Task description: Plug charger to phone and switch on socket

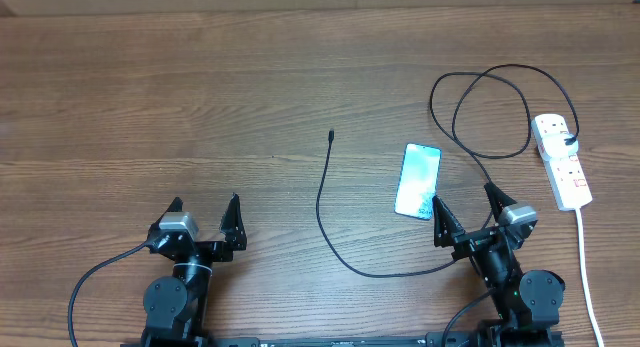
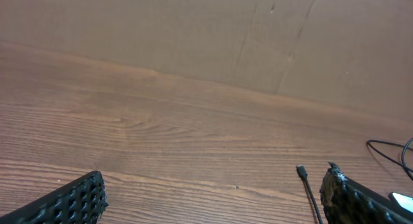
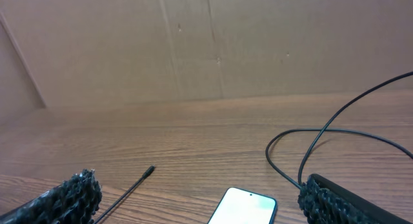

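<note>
Left claw [image 1: 205,201] spread wide, right claw [image 1: 463,195] likewise, near phone [image 1: 418,180]

The phone [image 3: 244,206] is running off the near edge of the right wrist view, only its far end showing. Overhead, the socket [image 1: 562,159] is sitting too small for its switches to be read, its white cord [image 1: 588,277] is leaving the near edge, and the charger [image 1: 322,202] is passing partly out of sight beneath the right gripper [image 1: 463,195].
</note>
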